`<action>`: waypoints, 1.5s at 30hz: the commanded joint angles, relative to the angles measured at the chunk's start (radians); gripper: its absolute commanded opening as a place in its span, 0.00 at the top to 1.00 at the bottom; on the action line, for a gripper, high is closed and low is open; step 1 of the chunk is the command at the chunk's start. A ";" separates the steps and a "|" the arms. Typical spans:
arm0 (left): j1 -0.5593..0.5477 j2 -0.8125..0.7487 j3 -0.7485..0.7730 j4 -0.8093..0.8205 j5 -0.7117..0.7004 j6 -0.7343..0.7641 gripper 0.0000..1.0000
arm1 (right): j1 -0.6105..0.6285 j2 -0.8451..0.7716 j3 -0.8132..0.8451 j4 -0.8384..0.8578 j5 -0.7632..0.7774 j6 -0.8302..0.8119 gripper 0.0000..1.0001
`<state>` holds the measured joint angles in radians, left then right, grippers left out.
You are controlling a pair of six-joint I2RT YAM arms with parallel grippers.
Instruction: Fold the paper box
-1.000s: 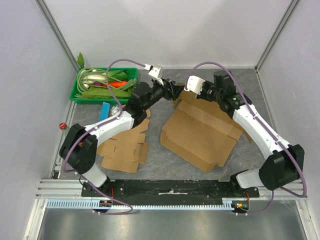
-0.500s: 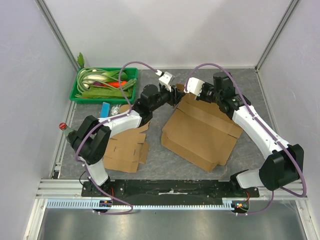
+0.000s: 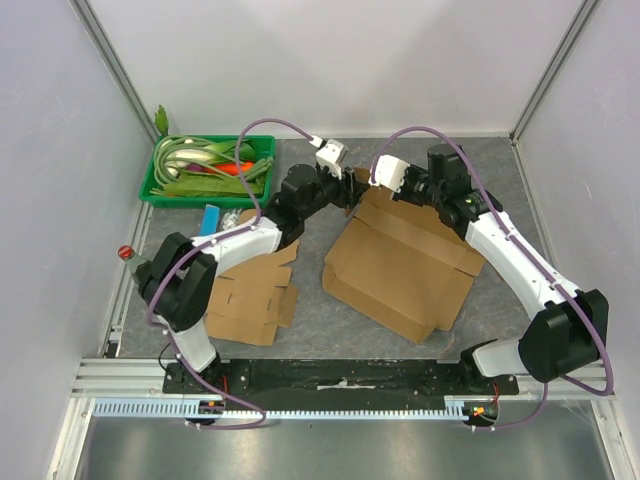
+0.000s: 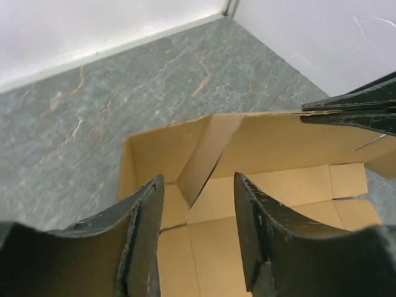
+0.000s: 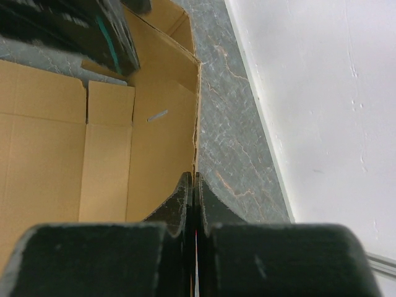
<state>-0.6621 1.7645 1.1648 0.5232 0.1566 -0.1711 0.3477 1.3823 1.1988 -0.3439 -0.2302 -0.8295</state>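
Toward the far middle of the table (image 3: pixel 330 325), one paper box (image 3: pixel 400 265), brown card and only partly erected, lies open with its base flat and its far wall lifted. The left gripper (image 4: pixel 198 185) stands about half spread. A loose inner flap (image 4: pixel 204 154) rises in the gap between its fingers (image 4: pixel 145 235), with daylight on both sides, so it has nothing clamped. The right gripper (image 5: pixel 193 182) is pressed fully together on the top edge of the raised far wall, the thin card running straight into the seam between its fingers. From the top camera the two grippers meet at the box's far left corner, left gripper (image 3: pixel 352 188) beside right gripper (image 3: pixel 372 186), and their tips are too crowded and dark to separate there. The right fingers show in the left wrist view only as a black wedge cut off by the right border. The left gripper shows in the right wrist view only as a blurred dark mass at the upper left. A stack of flat cardboard blanks (image 3: pixel 250 300) lies on the near left, partly under the left arm. A green basket (image 3: pixel 160 190) of greens sits at the far left, partly crossed by the purple cable (image 3: pixel 250 125). A small blue item (image 3: pixel 210 220) lies beside it, its identity unclear.
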 commanded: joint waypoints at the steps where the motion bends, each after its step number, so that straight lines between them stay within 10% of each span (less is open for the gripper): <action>1: 0.045 -0.156 -0.054 -0.066 -0.072 -0.222 0.44 | -0.007 -0.026 -0.005 0.036 0.006 0.013 1.00; 8: 0.020 -0.245 -0.382 0.130 -0.012 -0.364 0.68 | -0.038 -0.019 0.004 0.072 -0.041 0.078 1.00; 19: -0.010 0.084 -0.242 -0.106 -0.153 -0.582 0.98 | -0.078 -0.057 -0.042 0.108 -0.146 0.105 1.00; 30: 0.018 0.193 -0.139 -0.408 -0.284 -0.624 0.98 | -0.170 -0.014 -0.015 0.073 -0.331 0.128 1.00; 37: 0.019 0.176 -0.177 -0.243 -0.163 -0.510 0.98 | -0.170 0.009 -0.018 0.043 -0.344 0.116 1.00; 45: 0.024 0.118 -0.287 0.098 -0.084 -0.430 0.68 | -0.170 0.026 0.007 0.017 -0.330 0.107 1.00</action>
<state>-0.6411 1.9232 0.9115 0.4583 0.0479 -0.6891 0.1791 1.3960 1.1645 -0.3027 -0.5373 -0.7181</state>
